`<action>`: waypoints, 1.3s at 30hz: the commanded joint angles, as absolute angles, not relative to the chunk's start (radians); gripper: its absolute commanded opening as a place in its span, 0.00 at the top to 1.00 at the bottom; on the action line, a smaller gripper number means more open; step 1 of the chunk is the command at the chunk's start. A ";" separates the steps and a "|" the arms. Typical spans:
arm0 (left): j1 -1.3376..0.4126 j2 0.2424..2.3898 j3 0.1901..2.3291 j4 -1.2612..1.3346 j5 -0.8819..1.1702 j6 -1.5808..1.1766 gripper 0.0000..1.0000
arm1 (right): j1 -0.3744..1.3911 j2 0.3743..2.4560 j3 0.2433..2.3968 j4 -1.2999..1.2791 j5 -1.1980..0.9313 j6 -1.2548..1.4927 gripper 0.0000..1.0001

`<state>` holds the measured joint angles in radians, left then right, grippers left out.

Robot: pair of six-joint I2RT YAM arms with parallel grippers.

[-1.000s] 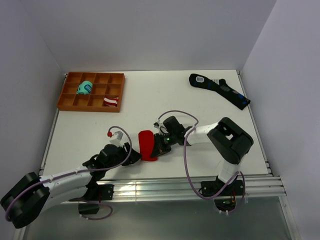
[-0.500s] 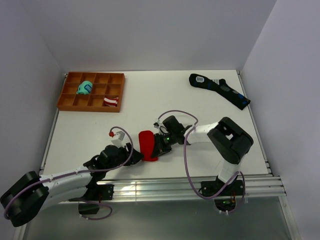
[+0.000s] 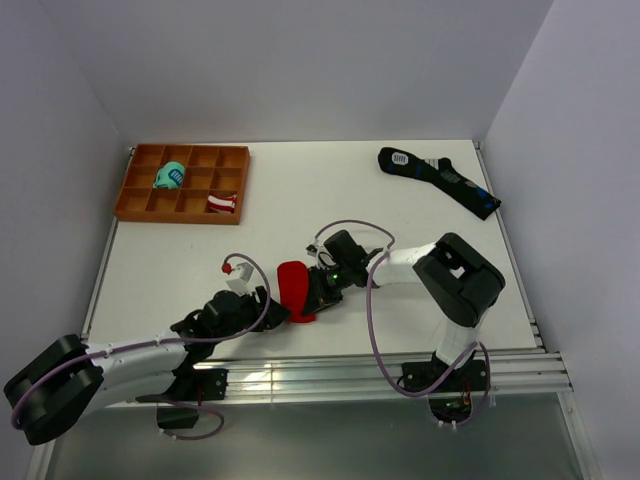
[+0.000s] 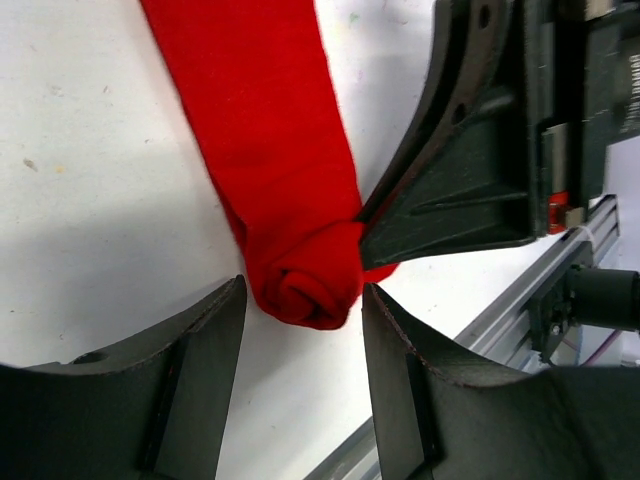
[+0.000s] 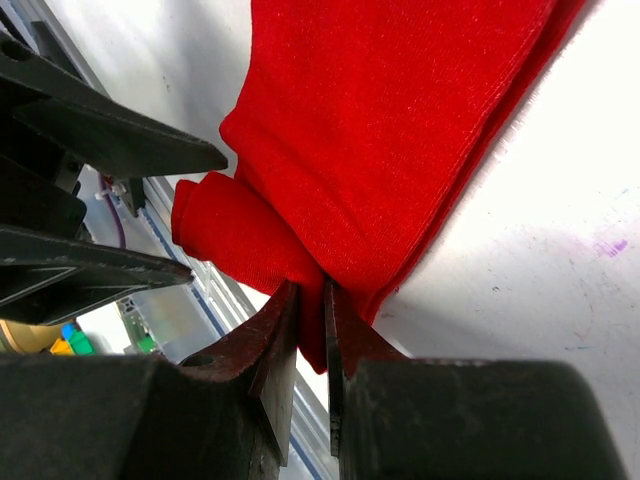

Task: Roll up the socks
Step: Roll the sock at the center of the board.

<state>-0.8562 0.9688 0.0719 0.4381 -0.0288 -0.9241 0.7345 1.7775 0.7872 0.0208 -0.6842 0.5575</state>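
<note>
My left claw [image 4: 305, 292] stands about half open and holds nothing. Its tips sit either side of the rolled end of the socks [image 4: 255, 120], just beside the roll; I can't tell whether they touch it. The unrolled strip runs straight away from the claw's mouth, its long axis leaning a little left. My right claw [image 5: 310, 298] sits on the right of the roll, nearly closed, pinching a fold of the red cloth at the roll's edge. Both claws are at the roll, but the left faces it square. I judge the next move must carry the roll onward along that strip. The counter [image 4: 80, 150] is smooth, white and flat, with bare surface beyond the strip. The rail [image 3: 350, 372] lies close behind both claws.
</note>
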 commanded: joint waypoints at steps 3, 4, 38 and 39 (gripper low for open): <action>-0.864 1.032 0.110 0.468 -0.043 -0.910 0.45 | 0.729 1.859 0.761 -0.163 -0.522 0.483 0.88; -0.865 1.046 0.104 0.475 -0.043 -0.928 0.45 | 0.730 1.859 0.761 -0.164 -0.522 0.485 0.88; -0.928 1.186 0.195 0.223 -0.170 -1.157 0.73 | 0.729 1.888 0.784 -0.150 -0.592 0.489 0.86; -0.928 1.178 0.202 0.210 -0.176 -1.161 0.74 | 0.730 1.890 0.778 -0.144 -0.594 0.489 0.85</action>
